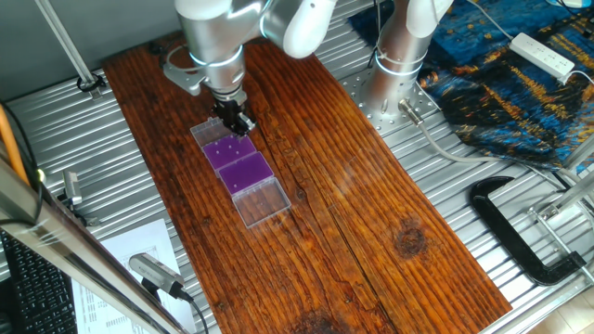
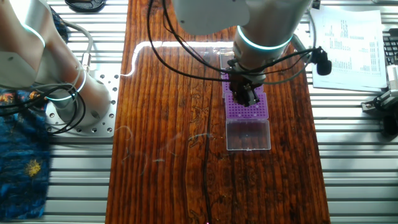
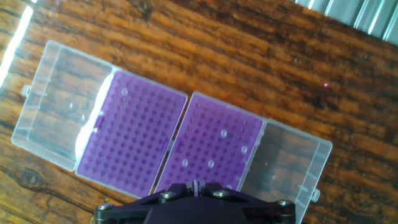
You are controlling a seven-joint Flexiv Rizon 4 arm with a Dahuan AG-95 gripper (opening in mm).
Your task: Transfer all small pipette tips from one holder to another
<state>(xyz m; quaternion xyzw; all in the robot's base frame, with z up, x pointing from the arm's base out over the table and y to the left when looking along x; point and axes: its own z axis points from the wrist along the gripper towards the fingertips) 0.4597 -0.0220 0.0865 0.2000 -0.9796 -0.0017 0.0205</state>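
Two purple holders lie side by side on the wooden board, each in an open clear box. The left holder (image 3: 134, 134) carries one small pipette tip (image 3: 124, 92) near its far corner. The right holder (image 3: 214, 146) carries several pale tips (image 3: 224, 133). My gripper (image 3: 194, 185) hovers over the near edge of the right holder, its fingers shut with a thin whitish sliver, seemingly a tip, between them. From the fixed views the gripper (image 1: 238, 122) (image 2: 247, 94) hangs just above the holders (image 1: 239, 165) (image 2: 249, 111).
Clear lids (image 3: 56, 115) (image 3: 289, 165) stick out on both outer sides of the holders. The arm's base (image 1: 394, 79) stands beside the board, with a blue cloth (image 1: 520, 88) and a black clamp (image 1: 520, 237) farther right. Papers (image 2: 348, 37) lie off the board.
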